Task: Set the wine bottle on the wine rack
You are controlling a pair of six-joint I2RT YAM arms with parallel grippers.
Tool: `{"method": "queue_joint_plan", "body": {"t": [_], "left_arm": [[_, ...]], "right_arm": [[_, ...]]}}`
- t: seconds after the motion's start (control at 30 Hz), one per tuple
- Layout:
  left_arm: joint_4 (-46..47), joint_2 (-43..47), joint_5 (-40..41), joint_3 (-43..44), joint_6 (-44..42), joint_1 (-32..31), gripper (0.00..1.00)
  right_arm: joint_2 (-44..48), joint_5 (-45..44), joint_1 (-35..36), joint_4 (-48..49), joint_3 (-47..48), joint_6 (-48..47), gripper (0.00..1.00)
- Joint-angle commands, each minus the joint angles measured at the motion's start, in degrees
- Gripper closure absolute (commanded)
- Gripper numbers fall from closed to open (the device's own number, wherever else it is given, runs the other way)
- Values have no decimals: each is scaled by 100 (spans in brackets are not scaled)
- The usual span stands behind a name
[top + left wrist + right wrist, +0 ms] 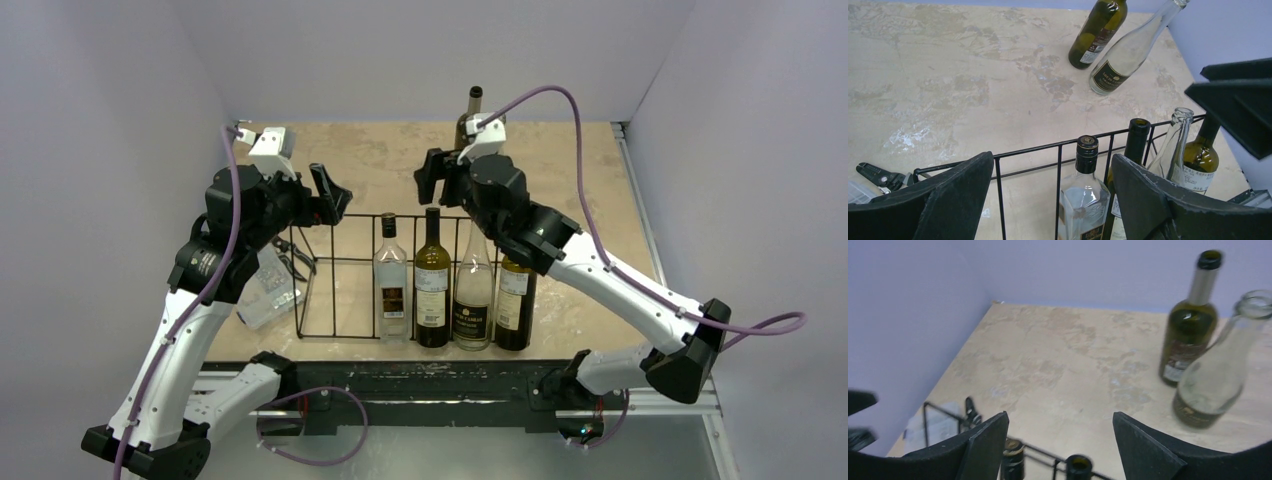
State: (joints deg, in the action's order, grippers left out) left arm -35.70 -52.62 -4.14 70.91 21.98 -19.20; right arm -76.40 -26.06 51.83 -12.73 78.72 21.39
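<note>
The black wire wine rack (336, 260) stands at the near middle of the table and holds several upright bottles at its right end: a clear square one (390, 285), a dark one (432, 280), a clear tall one (473, 290) and a green one (515, 295). Two bottles stand on the table behind it, a green wine bottle (1188, 330) and a clear one (1218, 375). My left gripper (330, 195) is open and empty above the rack's left part (1058, 147). My right gripper (432, 175) is open and empty above the rack's back rail, short of the two loose bottles.
A small clear plastic box (268, 290) lies left of the rack with a black hand tool (878, 175) beside it. Purple walls close in the table at the back and both sides. In the top view the right arm hides most of the back bottles.
</note>
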Motion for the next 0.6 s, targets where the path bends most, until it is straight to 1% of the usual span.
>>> {"method": "queue_joint_plan", "body": {"t": [0.0,0.13,0.23,0.4,0.57], "left_arm": [[139,31,15,76,17,-22,13],[72,-14,-36,133,8,-22,13],[102,-17,37,109,-7,-22,13],[107,-21,-7,105,0,-22,13],[51,-65,-41,151,-2,-22,13]], "right_arm": [[185,-383,-746,223,212,-252,18],[210,-341,-1402,443,178,-335,10],[119,-334,-1715,465,318,-407,2],[-185,-85,-2151,571,546,-493,1],[-605,-54,-2380,701,778,-655,1]]}}
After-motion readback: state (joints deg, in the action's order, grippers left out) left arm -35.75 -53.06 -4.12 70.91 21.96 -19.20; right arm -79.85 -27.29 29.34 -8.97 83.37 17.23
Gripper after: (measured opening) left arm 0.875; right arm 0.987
